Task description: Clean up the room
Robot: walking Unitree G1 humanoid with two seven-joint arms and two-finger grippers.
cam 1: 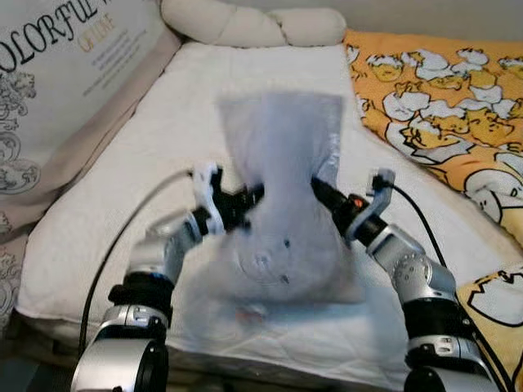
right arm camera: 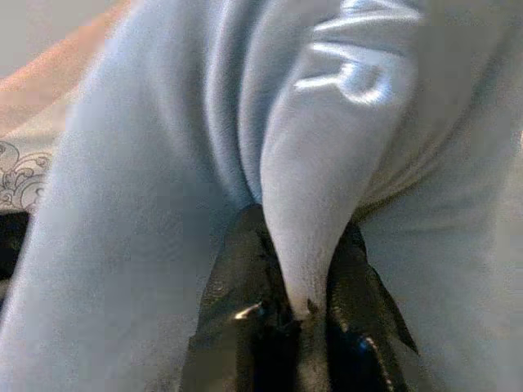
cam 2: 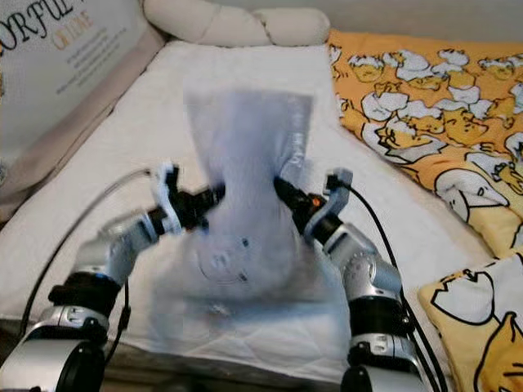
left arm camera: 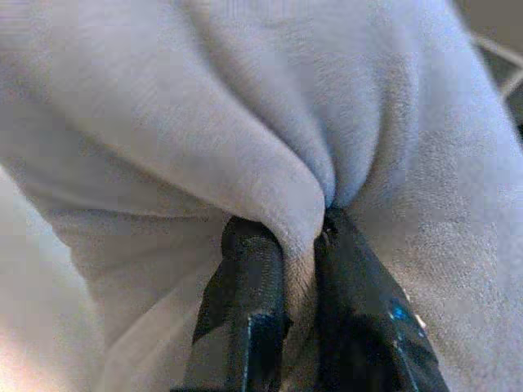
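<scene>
A pale blue-grey pillow [cam 1: 282, 204] hangs above the white bed, blurred by motion, with a faint round print on its lower half. My left gripper [cam 1: 255, 194] is shut on a fold at the pillow's left edge, and my right gripper [cam 1: 316, 186] is shut on a fold at its right edge. Both pinch it about mid-height. In the left wrist view the black fingers [left arm camera: 245, 310] squeeze a ridge of the pillow [left arm camera: 270, 139]. In the right wrist view the fingers [right arm camera: 237, 302] clamp a pointed fold of the pillow [right arm camera: 310, 212].
The white bed cover [cam 1: 180, 122] lies under the pillow. A printed cushion [cam 1: 57, 90] leans at the left, a cream bolster [cam 1: 253, 24] lies at the head, and an orange duck-print blanket [cam 1: 441, 106] covers the right side.
</scene>
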